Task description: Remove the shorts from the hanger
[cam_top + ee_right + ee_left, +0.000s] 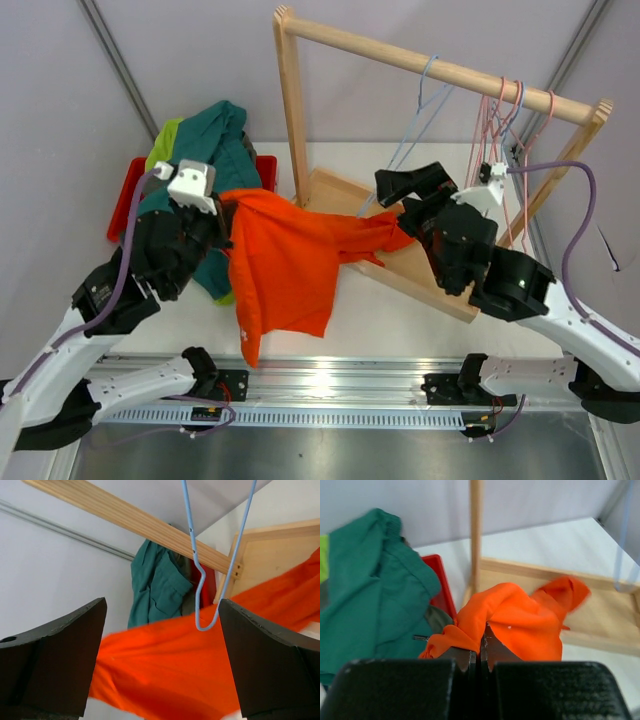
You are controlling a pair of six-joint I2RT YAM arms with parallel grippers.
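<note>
Several pairs of shorts are heaped at the far left of the table: the teal shorts point(222, 140) lie on top, spilling over a red bin point(128, 195), with a strip of lime green shorts point(165, 140) showing at the pile's back edge. Just right of the pile, the left gripper point(222, 203) is clamped tight on a bunched edge of the orange shorts point(285, 260); in the left wrist view its fingers point(492, 652) meet with orange cloth pinched between them. The orange shorts hang down from that grip toward the near rail and stretch rightward as a twisted band across the base of the wooden rack point(292, 110). The band's far end lies by the right gripper point(400, 200), whose jaws stand wide apart and hold nothing. A light blue hanger point(212, 570) dangles bare between those jaws, above the orange cloth. Pink hangers point(500, 130) hang further right on the rail.
</note>
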